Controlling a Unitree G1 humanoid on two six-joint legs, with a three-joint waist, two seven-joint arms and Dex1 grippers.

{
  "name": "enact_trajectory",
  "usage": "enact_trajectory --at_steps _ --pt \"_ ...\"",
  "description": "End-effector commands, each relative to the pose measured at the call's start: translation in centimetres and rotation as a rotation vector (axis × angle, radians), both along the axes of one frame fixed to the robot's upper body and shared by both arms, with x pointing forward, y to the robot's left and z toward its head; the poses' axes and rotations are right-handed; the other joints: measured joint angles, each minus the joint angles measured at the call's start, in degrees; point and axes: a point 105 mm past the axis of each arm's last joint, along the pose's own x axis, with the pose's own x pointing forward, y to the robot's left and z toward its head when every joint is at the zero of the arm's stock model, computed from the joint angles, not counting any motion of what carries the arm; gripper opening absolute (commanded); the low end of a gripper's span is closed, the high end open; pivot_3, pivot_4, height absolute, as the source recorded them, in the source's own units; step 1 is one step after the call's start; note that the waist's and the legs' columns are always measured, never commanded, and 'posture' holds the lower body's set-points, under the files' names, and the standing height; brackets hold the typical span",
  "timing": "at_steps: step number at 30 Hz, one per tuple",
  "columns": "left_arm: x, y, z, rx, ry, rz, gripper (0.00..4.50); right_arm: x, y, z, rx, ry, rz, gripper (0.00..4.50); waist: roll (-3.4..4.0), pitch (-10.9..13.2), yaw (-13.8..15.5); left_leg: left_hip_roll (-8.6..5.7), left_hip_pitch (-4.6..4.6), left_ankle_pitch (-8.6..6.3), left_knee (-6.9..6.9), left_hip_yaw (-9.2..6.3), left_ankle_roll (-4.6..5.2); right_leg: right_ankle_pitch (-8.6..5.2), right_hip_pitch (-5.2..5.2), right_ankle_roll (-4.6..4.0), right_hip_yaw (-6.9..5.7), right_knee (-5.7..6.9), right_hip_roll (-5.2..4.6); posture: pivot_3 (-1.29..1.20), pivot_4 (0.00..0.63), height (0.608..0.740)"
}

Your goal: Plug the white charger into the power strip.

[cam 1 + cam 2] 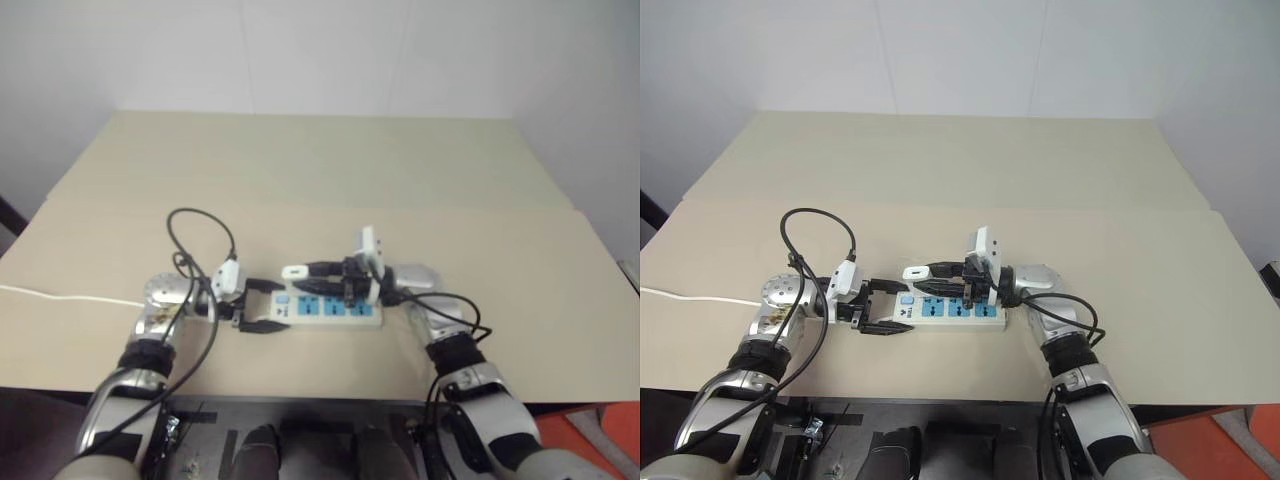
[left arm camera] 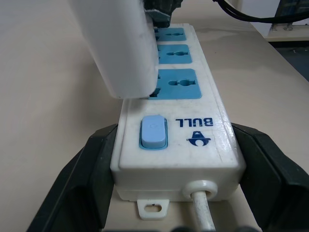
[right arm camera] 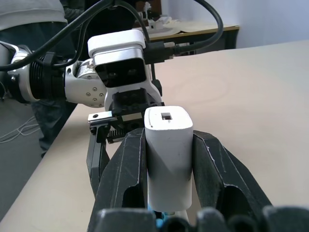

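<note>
The power strip (image 1: 950, 308) lies flat on the table (image 1: 970, 170) near the front edge, with its long axis going across, from the robot's left to its right. The left gripper (image 1: 883, 307) comes from the left and its two black fingers are closed on the switch end of the strip, one on each long side; in the left wrist view the fingers (image 2: 77, 179) press against both walls of the strip, where the blue switch (image 2: 153, 131) and the cord (image 2: 203, 212) are.

The right gripper (image 1: 940, 272) comes from the right, pointing along the strip, and its jaws are closed tight on the white charger (image 1: 915, 271). The charger is still held above the strip, not yet lined up with the first blue socket (image 2: 176, 84) next to the switch, so the coming move looks to me like lining it up and then a push straight down, and the right arm is the one to do it.

The left wrist view shows the charger's lower end overlapping that socket in view, but it is still well above the strip and the pins do not enter yet. The right wrist view shows the charger's back face (image 3: 169, 140) held upright between the fingers, and the socket below is hidden there
</note>
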Motion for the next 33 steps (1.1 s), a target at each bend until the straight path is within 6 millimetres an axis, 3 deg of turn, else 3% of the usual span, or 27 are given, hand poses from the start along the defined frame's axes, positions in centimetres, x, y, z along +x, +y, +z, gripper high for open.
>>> enact_trajectory --at_steps 1,8,21,33 --pt "-0.1 0.2 -0.6 0.039 0.023 -0.004 3.24 0.2 -1.2 -1.2 -0.020 0.028 -0.034 1.10 0.00 0.0 0.0 0.00 0.03 0.00 0.00 0.00 0.00 0.00 0.02 0.00 0.00 0.00 0.00 0.00 0.150 0.740" --pt "0.2 0.5 -0.4 0.046 0.022 -0.002 3.24 -0.3 -1.6 -1.9 -0.034 0.053 -0.030 1.10 0.01 0.0 -0.1 0.00 0.21 0.00 -0.06 0.00 0.00 0.00 0.16 0.00 0.01 0.00 0.00 0.00 0.150 0.740" --pt "0.4 0.5 -0.2 0.042 0.017 0.000 3.24 -0.7 0.2 -1.8 -0.009 0.061 0.011 1.10 0.01 0.0 -0.1 0.01 0.27 0.00 -0.13 0.00 0.00 -0.01 0.17 0.00 0.02 0.01 0.02 0.00 0.150 0.740" --pt "0.3 0.7 -0.2 0.041 0.015 0.003 3.24 0.0 -1.2 -2.8 -0.037 0.061 -0.025 1.10 0.01 0.0 -0.1 0.01 0.27 0.00 -0.14 0.00 -0.01 -0.01 0.17 0.00 0.02 0.00 0.02 0.00 0.150 0.740"
